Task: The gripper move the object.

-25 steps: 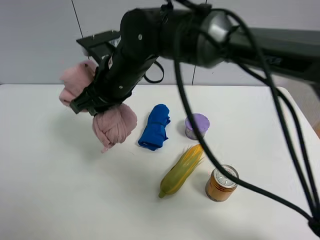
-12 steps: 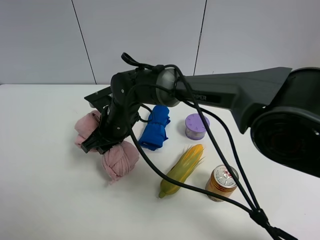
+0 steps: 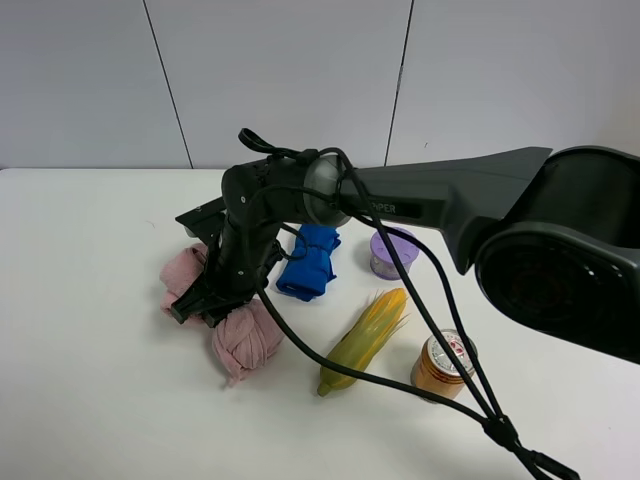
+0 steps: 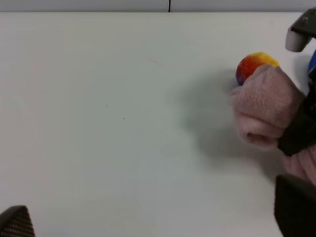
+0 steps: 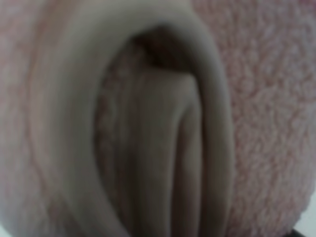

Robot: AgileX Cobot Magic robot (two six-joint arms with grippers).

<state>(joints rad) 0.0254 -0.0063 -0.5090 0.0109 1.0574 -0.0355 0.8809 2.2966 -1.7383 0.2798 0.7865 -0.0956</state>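
Though it is mostly hidden, the right end effector (image 3: pixel 208 303) appears clamped around the pink towel (image 3: pixel 246 341).

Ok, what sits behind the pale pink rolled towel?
A small round red-yellow-blue thing peeks out beyond the pale pink rolled towel in the left wrist view; the towel covers the rest of it.

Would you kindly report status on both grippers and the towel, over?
Right gripper shut on pale pink rolled fleece towel, low at white table. Left gripper open, empty. Blue folded cloth lies close alongside.
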